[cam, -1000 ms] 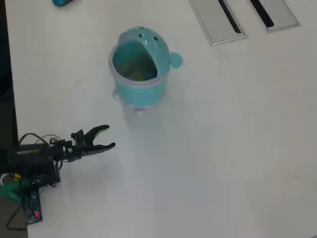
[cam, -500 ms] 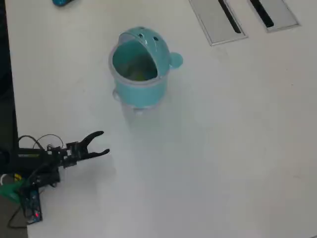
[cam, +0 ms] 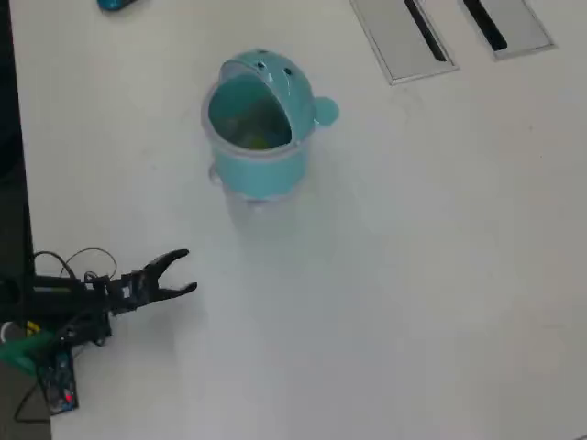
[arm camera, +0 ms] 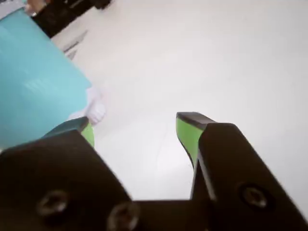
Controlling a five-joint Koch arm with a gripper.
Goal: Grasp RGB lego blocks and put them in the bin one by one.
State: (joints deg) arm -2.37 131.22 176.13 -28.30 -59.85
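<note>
1. Overhead view shows the bin (cam: 260, 128) standing on the white table (cam: 413, 275), up and to the right of the gripper (cam: 190, 271) and well apart from it; its domed lid (cam: 280, 78), with small holes, is swung back so the mouth is open, and a round knob (cam: 326, 112) sticks out on its right side.
2. Inside the bin a yellow-green patch (cam: 259, 139) shows near the bottom, probably one of the blocks; its shape is too blurred to tell, and I can make out no red or blue piece.
3. The gripper sits low at the left of the overhead view, at the end of the black arm (cam: 64, 298), its two jaws spread apart with nothing between them.
4. Only the wrist view shows the green pads (arm camera: 186, 134) lining the jaws, with bare table in the gap between them; the gripper (arm camera: 134, 126) is clearly empty there.
5. Also in the wrist view, the bin's teal wall (arm camera: 33, 82) fills the upper left, just beyond the left jaw; its opening and contents are hidden from this angle.
6. Counted: one bin, one gripper, and two grey slotted panels (cam: 404, 37) far off at the top right in the overhead view.
7. A small teal object (cam: 117, 4) is cut off at the top edge, well above the gripper.
</note>
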